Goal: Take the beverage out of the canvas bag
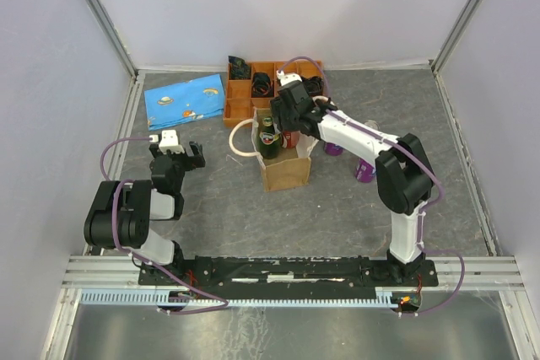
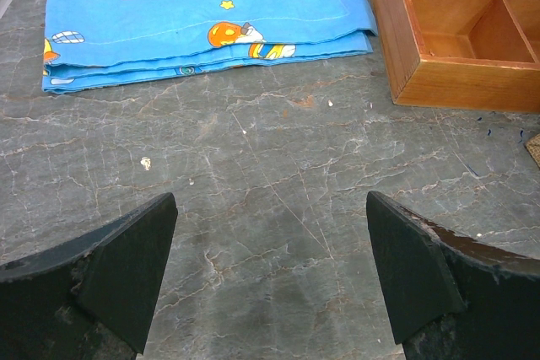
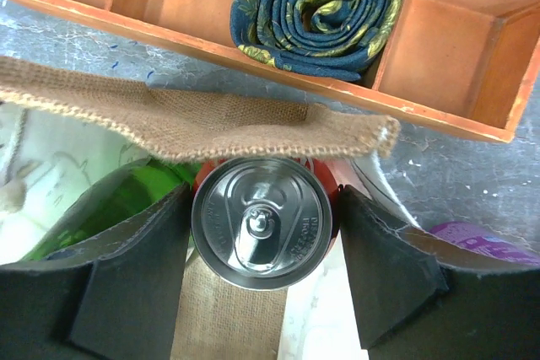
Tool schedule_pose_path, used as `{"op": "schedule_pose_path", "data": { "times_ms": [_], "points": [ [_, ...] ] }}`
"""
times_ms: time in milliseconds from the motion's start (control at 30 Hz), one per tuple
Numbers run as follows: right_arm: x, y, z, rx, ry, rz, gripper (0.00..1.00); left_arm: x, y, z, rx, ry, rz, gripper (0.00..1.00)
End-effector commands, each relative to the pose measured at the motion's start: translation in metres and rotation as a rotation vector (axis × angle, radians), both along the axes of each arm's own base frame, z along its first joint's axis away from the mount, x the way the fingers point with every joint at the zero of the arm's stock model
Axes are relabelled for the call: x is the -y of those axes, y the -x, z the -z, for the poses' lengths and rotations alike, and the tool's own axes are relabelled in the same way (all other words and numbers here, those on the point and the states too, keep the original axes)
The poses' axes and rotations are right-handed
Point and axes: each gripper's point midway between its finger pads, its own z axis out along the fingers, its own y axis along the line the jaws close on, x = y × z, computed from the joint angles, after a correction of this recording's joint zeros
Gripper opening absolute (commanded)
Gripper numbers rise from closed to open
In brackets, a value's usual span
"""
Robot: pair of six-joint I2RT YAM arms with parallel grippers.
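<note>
The tan canvas bag (image 1: 284, 168) stands upright mid-table, with a cream loop handle (image 1: 240, 142) on its left. A green bottle (image 1: 268, 136) and a red can (image 1: 290, 137) are inside the bag. My right gripper (image 1: 285, 126) reaches down into the bag. In the right wrist view its fingers (image 3: 135, 267) press both sides of the red can with the silver lid (image 3: 261, 221), under the bag's burlap rim (image 3: 211, 120). The green bottle (image 3: 126, 196) is to the can's left. My left gripper (image 2: 270, 201) is open and empty over bare table, left of the bag.
An orange-brown compartment tray (image 1: 253, 90) stands behind the bag and holds a rolled blue patterned cloth (image 3: 321, 6). A flat blue patterned pouch (image 1: 186, 100) lies at the back left. Two purple containers (image 1: 364, 173) stand right of the bag, under the right arm.
</note>
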Motion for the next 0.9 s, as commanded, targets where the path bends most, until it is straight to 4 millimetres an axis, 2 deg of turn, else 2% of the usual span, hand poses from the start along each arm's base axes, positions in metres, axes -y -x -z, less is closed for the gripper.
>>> {"op": "schedule_pose_path", "data": {
  "times_ms": [0, 267, 500, 600, 700, 800, 867],
  "points": [
    [0.007, -0.014, -0.103, 0.225, -0.102, -0.002, 0.0, -0.002, -0.005, -0.014, 0.05, -0.041, -0.001, 0.99],
    [0.006, 0.0, -0.166, 0.327, -0.172, -0.042, 0.0, -0.002, -0.005, -0.014, 0.05, -0.041, 0.0, 0.99],
    [0.013, 0.029, -0.233, 0.45, -0.21, -0.08, 0.0, -0.002, -0.005, -0.014, 0.049, -0.041, 0.0, 0.99],
    [0.024, 0.051, -0.272, 0.526, -0.258, -0.088, 0.0, -0.002, -0.005, -0.014, 0.049, -0.041, 0.0, 0.99],
    [0.043, 0.071, -0.3, 0.59, -0.284, -0.068, 0.0, -0.002, -0.005, -0.013, 0.048, -0.041, -0.001, 0.99],
    [0.07, 0.086, -0.318, 0.644, -0.285, -0.014, 0.0, -0.002, -0.005, -0.014, 0.05, -0.041, 0.0, 0.99],
    [0.09, 0.095, -0.322, 0.662, -0.268, 0.04, 0.0, -0.002, -0.006, -0.014, 0.05, -0.041, 0.0, 0.99]
  ]
}}
